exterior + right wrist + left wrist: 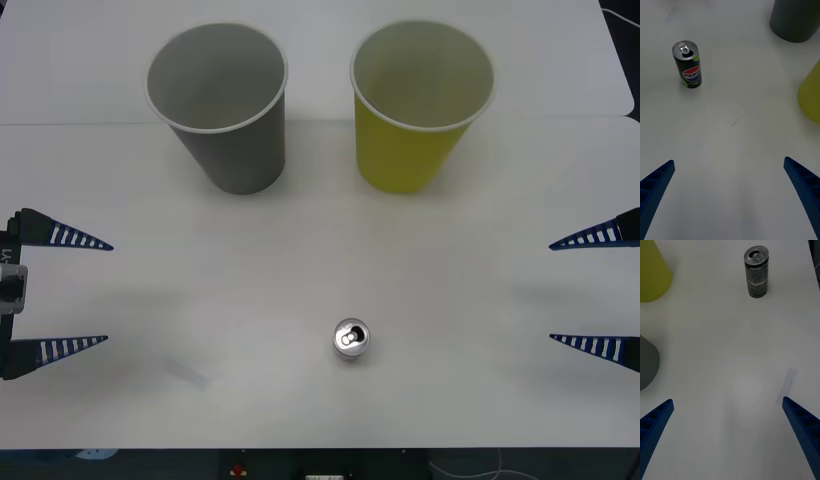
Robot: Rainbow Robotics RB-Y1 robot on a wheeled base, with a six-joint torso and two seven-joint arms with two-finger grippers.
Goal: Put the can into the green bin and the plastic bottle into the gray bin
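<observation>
The can (350, 338) stands upright near the table's front middle, silver top with pull tab, dark side; it also appears as the can (688, 64) and the can (757, 271). Behind it stand the gray bin (222, 105) at back left and the green bin (418, 105) at back right, both upright and empty. My left gripper (75, 292) is open at the left edge, well apart from the can. At the right edge my right gripper (590, 290) is open too, also far from the can. The plastic bottle is out of view.
The white table (250, 290) runs to a front edge just below the can. A seam crosses the table behind the cups. The gray bin (795, 18) and green bin (810, 93) edge into the right wrist view; green bin (651, 272) and gray bin (646, 363) into the left.
</observation>
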